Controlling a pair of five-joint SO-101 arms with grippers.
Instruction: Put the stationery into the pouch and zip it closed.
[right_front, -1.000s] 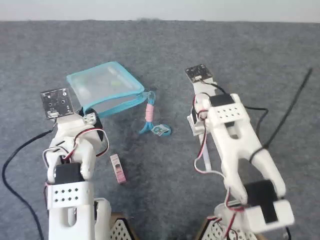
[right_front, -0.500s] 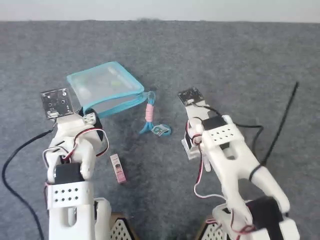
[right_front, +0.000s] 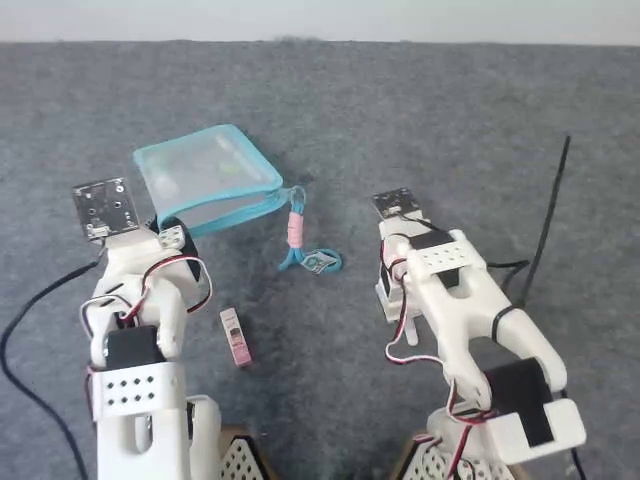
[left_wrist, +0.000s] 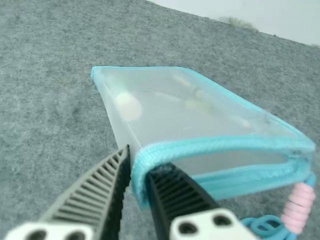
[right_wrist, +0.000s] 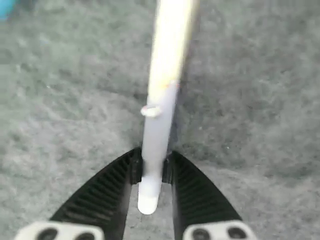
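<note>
The left claw (left_wrist: 139, 162) is clamped on the zip edge of the pouch (right_front: 205, 175), which is clear with blue trim, lies on the grey mat (right_front: 480, 110) and has a few items inside. An eraser (right_front: 237, 336), small and pink, lies just beside that arm, its label too small to read. The pouch's cord (right_front: 296, 225) ends in a tag (right_front: 321, 262). The right claw (right_wrist: 152, 157) grips a white pen (right_wrist: 161, 110) by one end.

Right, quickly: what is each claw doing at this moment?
Left claw: closed on the teal zipper edge of the pouch.
Right claw: closed on a white pen.
</note>
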